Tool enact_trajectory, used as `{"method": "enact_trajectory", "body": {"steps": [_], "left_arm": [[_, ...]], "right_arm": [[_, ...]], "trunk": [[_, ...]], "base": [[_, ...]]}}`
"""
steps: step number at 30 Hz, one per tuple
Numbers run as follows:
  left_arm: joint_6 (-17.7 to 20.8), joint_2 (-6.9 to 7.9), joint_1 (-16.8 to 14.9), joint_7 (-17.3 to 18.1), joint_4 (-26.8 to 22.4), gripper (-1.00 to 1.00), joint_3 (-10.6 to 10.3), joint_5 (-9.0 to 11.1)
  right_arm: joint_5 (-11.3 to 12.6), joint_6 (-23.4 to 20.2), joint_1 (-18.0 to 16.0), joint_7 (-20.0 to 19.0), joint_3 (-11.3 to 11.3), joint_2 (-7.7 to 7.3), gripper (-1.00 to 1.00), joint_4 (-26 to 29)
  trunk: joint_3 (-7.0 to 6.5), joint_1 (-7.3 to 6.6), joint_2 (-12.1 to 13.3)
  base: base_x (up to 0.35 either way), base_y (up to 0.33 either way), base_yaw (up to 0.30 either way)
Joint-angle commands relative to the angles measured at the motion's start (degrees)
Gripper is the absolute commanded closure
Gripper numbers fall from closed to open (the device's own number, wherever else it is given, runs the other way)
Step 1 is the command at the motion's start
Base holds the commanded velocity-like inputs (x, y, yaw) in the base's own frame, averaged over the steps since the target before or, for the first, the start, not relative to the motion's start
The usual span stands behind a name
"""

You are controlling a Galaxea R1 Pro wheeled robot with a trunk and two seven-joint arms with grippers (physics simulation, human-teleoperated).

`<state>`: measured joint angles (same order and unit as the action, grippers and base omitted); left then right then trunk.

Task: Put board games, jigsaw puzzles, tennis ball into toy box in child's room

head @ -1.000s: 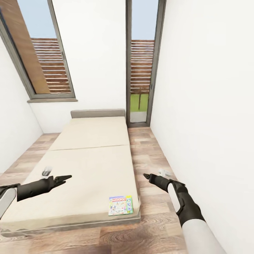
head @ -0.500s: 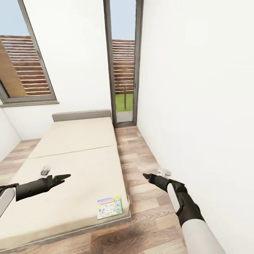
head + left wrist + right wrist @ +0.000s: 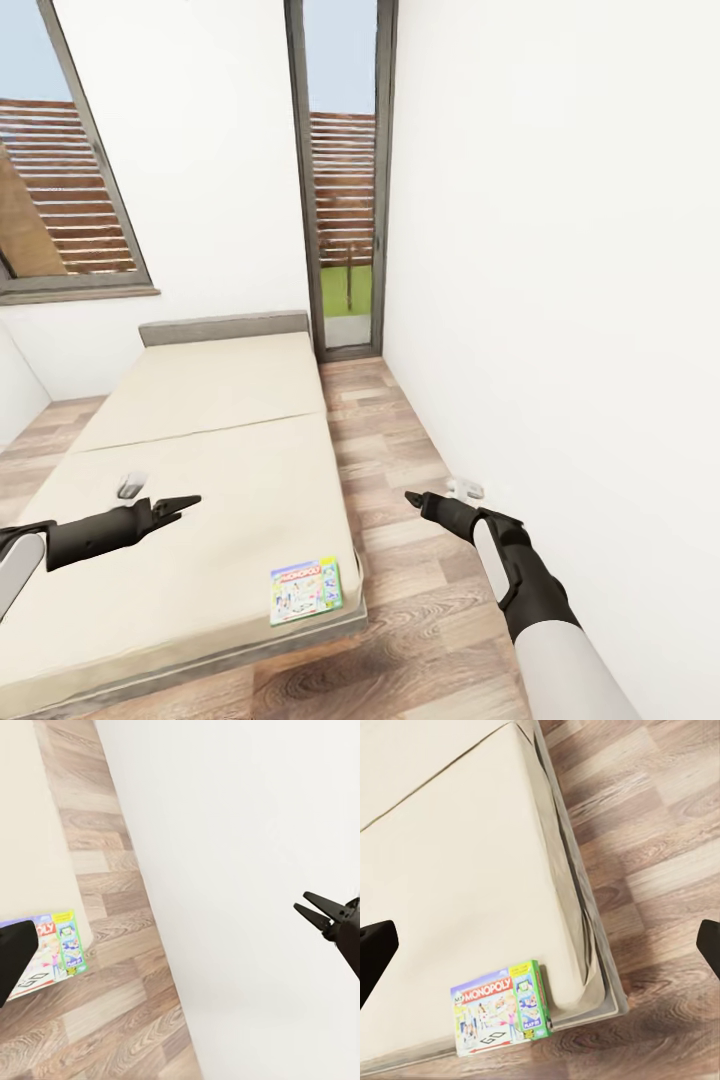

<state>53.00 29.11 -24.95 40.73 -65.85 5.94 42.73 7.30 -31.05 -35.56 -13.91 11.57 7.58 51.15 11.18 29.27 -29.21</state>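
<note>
A white and green Monopoly board game (image 3: 305, 590) lies flat on the near right corner of the bed (image 3: 200, 440), which has a beige mattress and a grey headboard. The right wrist view looks down on the same box (image 3: 501, 1016) at the mattress corner. Its edge also shows in the left wrist view (image 3: 52, 949). My left gripper (image 3: 185, 503) hovers over the bed's near left part, open and empty. My right gripper (image 3: 412, 497) hangs open and empty over the floor to the right of the bed. Its fingers (image 3: 375, 949) stand far apart.
A strip of wooden floor (image 3: 400, 470) runs between the bed and the white wall (image 3: 560, 300) on the right. A tall glass door (image 3: 340, 200) stands at the far end. A window (image 3: 60, 200) is behind the bed at the left.
The whole picture has shifted left, so the camera has turned to the right. Both arms hold the same pose, and the Monopoly box lies where it was on the bed.
</note>
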Motion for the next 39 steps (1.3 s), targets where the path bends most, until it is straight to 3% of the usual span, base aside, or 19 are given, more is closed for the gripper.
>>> {"method": "enact_trajectory", "body": {"steps": [1,8,19,30,39], "left_arm": [[0.3,0.00,-0.1,-0.1,0.0,-1.00,0.0,0.0],[0.3,-0.01,-0.1,-2.1,0.0,-1.00,0.1,0.0],[0.3,-0.05,-0.1,-2.7,0.0,-1.00,0.1,0.0],[0.5,-0.12,-0.1,-9.0,-0.1,-1.00,0.2,0.1],[1.0,-0.10,-0.1,-10.7,-0.3,-1.00,3.9,0.1]], "right_arm": [[0.3,-0.4,0.0,-0.2,0.3,0.06,-1.00,0.1],[-0.3,-0.4,0.0,-0.2,-0.1,0.14,-1.00,0.1],[0.0,-0.4,0.0,-0.2,0.0,0.15,-1.00,0.1],[0.4,-0.6,0.0,-0.2,0.4,0.02,-1.00,0.1],[0.4,-0.6,0.0,-0.2,0.4,-0.02,-1.00,0.1]], "trunk": [[0.27,0.25,-0.5],[1.38,1.79,-3.3],[2.96,3.77,-6.9],[2.77,3.77,-6.9],[4.38,5.74,-10.5]], "base": [[0.000,0.000,0.241],[0.000,0.000,0.208],[0.000,0.000,0.025],[0.000,0.000,0.070],[0.000,0.000,0.004]]}}
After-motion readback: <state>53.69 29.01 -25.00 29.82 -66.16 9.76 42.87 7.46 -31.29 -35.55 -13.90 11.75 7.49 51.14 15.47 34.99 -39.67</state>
